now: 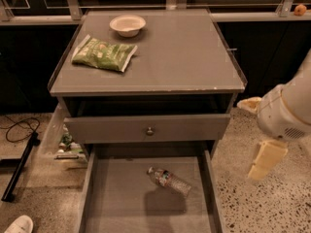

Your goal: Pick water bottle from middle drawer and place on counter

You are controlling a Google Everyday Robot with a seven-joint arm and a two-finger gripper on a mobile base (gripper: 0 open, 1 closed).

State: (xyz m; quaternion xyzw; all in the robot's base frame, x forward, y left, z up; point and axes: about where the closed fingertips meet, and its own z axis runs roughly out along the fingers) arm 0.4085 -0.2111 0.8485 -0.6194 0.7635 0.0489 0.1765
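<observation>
The water bottle [169, 180] lies on its side on the floor of the pulled-out middle drawer [116, 203], cap toward the back left. The counter [180, 52] is the grey top of the cabinet above it. My gripper [265, 158] hangs at the right of the cabinet, beside the drawer's right wall [212, 188] and outside it. It is apart from the bottle, about level with the drawer's back edge. It holds nothing that I can see.
A green snack bag [103, 54] and a white bowl [127, 24] sit on the counter's back left. The upper drawer front with its round knob [149, 130] overhangs the open drawer's back. Floor clutter [65, 144], a cable [19, 127] and a black stand leg [19, 169] lie at left.
</observation>
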